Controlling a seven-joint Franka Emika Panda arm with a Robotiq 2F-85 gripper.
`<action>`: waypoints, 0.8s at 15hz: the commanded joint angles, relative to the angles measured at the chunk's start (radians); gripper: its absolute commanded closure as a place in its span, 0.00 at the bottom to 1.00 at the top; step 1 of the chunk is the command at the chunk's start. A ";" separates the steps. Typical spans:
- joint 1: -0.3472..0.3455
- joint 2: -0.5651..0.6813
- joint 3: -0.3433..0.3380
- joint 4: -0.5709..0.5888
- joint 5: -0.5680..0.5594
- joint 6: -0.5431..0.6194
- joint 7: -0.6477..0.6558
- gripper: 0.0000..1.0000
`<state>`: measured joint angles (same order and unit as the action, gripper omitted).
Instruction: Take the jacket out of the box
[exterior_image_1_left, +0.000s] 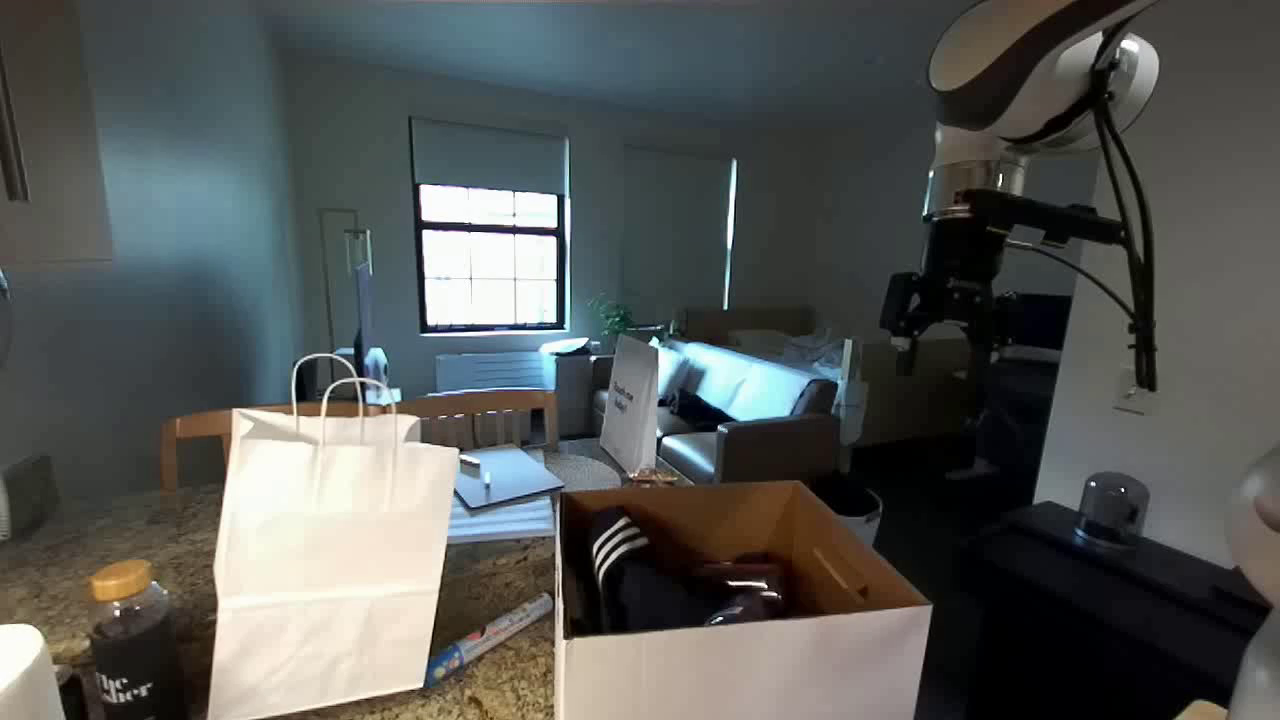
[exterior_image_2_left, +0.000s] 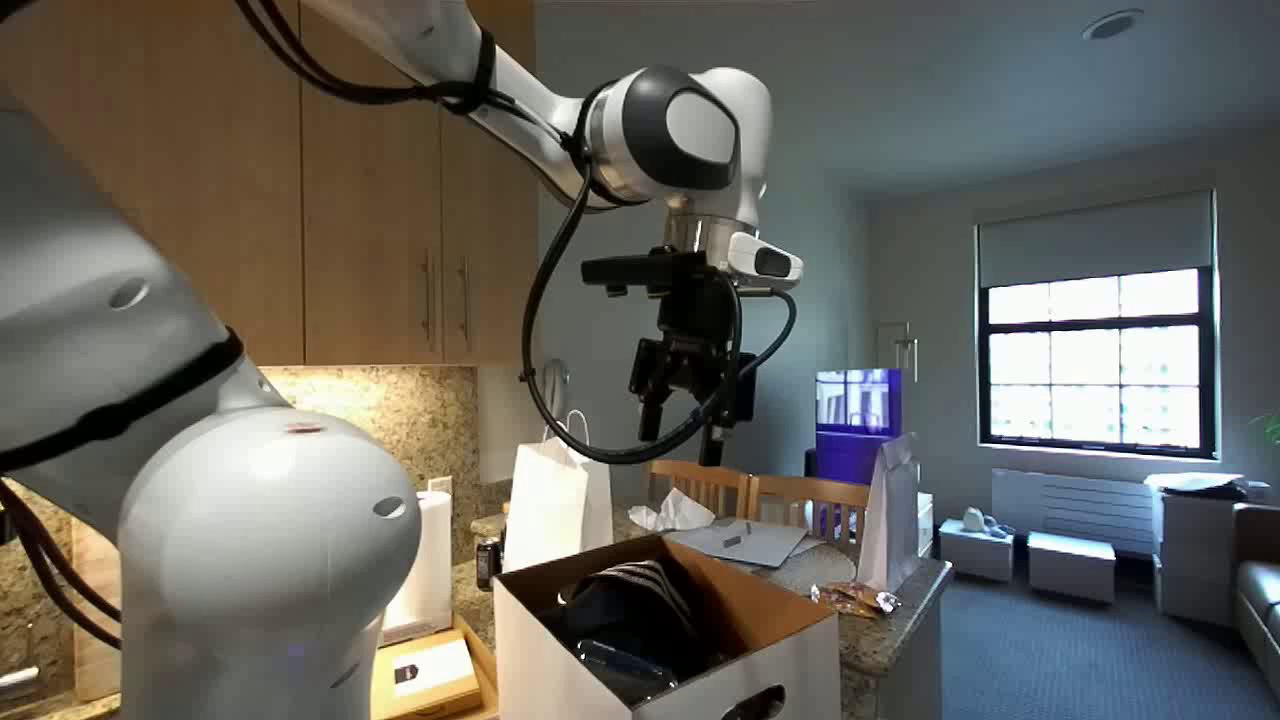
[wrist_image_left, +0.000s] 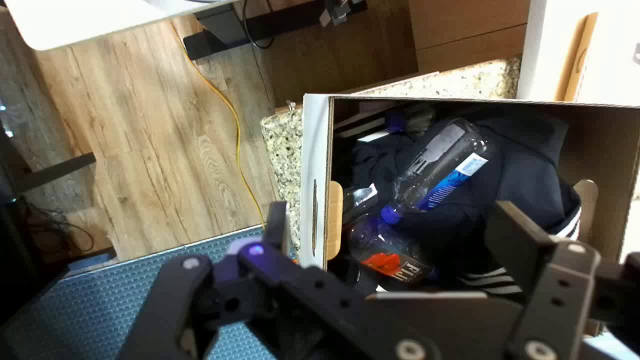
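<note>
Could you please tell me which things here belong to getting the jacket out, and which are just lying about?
Belongs to the job:
black jacket
cardboard box
fingers

Just lying about:
bottles inside the box
white handled bag
orange-capped bottle

- Jacket (wrist_image_left: 525, 170): soft matt black cloth with white stripes.
- Box (exterior_image_1_left: 740, 670): cardboard, smooth and white outside, bare brown and dull inside.
- Bottles (wrist_image_left: 437, 167): clear plastic, glossy where the light catches.
- Claw (exterior_image_2_left: 682, 435): matt black, with shiny metal screw heads.
- Robot arm (exterior_image_2_left: 270, 520): smooth white shell with a soft sheen, bare metal ring at the wrist.
- Shopping bag (exterior_image_1_left: 330, 560): smooth matt white paper, lightly creased.
- Table (exterior_image_1_left: 55, 550): speckled stone, or made to look it.
- Cupboards (exterior_image_2_left: 200, 200): smooth pale wood.
- Sofa (exterior_image_1_left: 775, 450): leather-like, with a gloss.
- Floor planks (wrist_image_left: 150, 125): wood or wood-look, grained and knotted.
- Blue floor covering (wrist_image_left: 100, 310): rough, dimpled texture.
</note>
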<state>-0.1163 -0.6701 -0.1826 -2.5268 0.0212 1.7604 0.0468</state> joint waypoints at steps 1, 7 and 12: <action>-0.020 0.003 0.016 0.002 0.010 -0.002 -0.010 0.00; -0.020 0.003 0.016 0.002 0.010 -0.002 -0.010 0.00; -0.003 0.003 0.034 -0.008 0.060 0.038 0.029 0.00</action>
<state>-0.1168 -0.6700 -0.1783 -2.5268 0.0229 1.7645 0.0477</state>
